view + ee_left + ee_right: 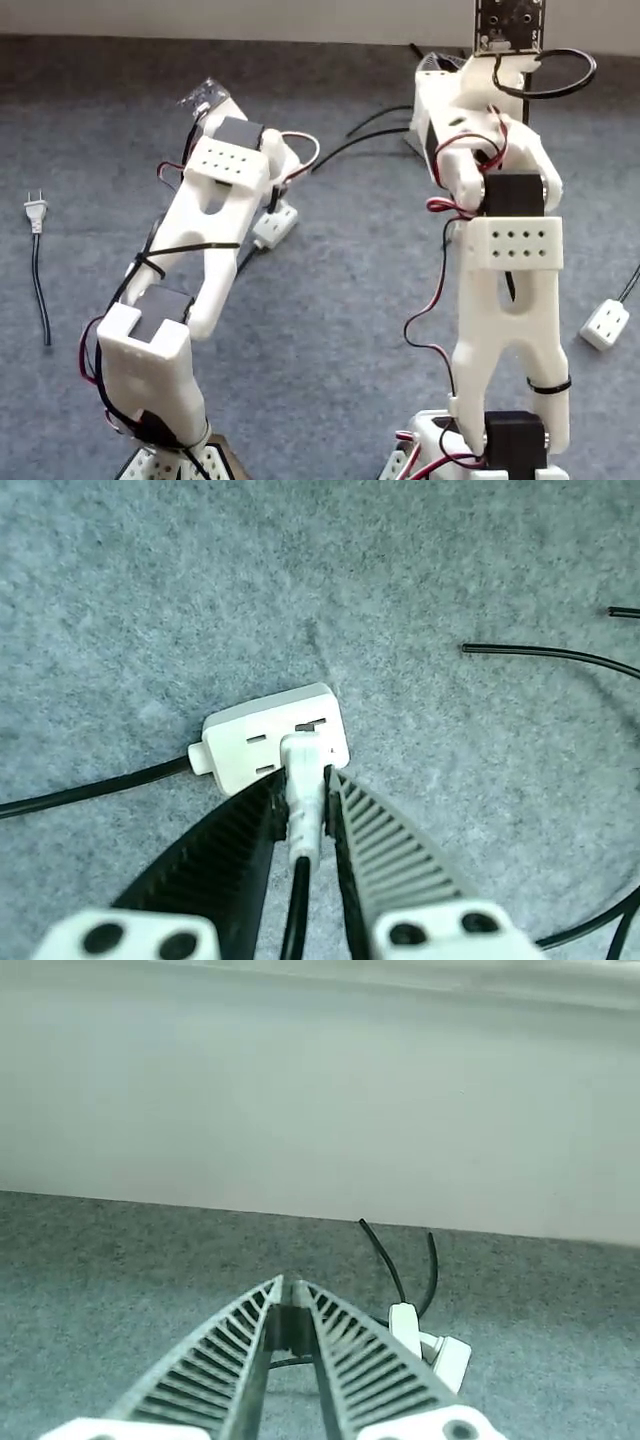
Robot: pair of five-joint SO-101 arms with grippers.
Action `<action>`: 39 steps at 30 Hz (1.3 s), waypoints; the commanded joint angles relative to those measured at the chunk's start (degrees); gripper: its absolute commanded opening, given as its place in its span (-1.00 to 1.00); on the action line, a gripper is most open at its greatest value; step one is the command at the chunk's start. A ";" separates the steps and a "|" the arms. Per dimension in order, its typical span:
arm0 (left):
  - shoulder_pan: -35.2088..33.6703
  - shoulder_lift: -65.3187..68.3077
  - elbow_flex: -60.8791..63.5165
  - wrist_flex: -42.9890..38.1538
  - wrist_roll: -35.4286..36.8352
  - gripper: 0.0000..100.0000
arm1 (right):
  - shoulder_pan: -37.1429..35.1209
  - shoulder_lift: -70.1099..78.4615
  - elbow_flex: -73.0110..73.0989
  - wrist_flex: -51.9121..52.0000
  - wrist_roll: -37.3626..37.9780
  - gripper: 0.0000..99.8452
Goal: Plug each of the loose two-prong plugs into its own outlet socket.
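1. Judging progress first, we read one plug [303, 765] as on the point of going in. Its nose is against the slotted face of a socket block [250, 745] just left of the middle of the counter [340, 330]. We cannot tell whether the prongs are fully home.
2. The left jaws are clamped on that plug's body from both sides, and its black cord runs back between them.
3. What is left, in our view, is a second plug [36, 210]. It lies loose at the far left of the counter, prongs pointing away and cord trailing toward the near side. A second socket block [605, 323] sits at the right edge, well apart from that plug, with nothing in its slots that we can see.
4. The right jaws are together on nothing and point toward the far wall. Beyond them lies a small white piece [430, 1345] with black cords; we cannot tell if it is a plug or a socket.
5. The blocks are squarish hard white plastic with rounded corners and rows of narrow slots.
6. The plugs are small moulded white bodies, and the loose one shows two thin prongs. The cords are thin, black and limp.
7. The jaws are ribbed wedges, one black and one grey on the left arm.
8. The counter is covered in a grey, felt-like nap.
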 commanded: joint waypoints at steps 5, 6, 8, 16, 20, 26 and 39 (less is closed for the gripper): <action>1.63 -0.40 1.89 -5.63 0.53 -0.99 | 0.57 -0.66 -3.03 -1.01 -0.62 -0.99; 1.71 -0.40 1.98 -5.63 0.53 -0.99 | 0.57 -0.66 -3.12 -1.01 -0.62 -0.99; 1.89 -0.48 2.24 -5.54 0.53 -0.99 | 0.57 -0.66 -3.12 -1.01 -0.62 -0.99; 3.38 -0.48 2.42 -5.45 2.02 -0.99 | 0.57 -0.66 -3.12 -1.01 -0.62 -0.99; 3.47 -0.48 3.47 -5.63 3.25 -0.99 | 0.57 -0.66 -3.12 -1.01 -0.62 -0.99; 1.10 -0.48 3.65 -5.45 3.16 -0.99 | 0.57 -0.66 -3.12 -1.01 -0.62 -0.99; 0.92 -0.40 6.02 -5.98 3.25 -0.99 | 0.57 -0.66 -3.03 -1.01 -0.62 -0.99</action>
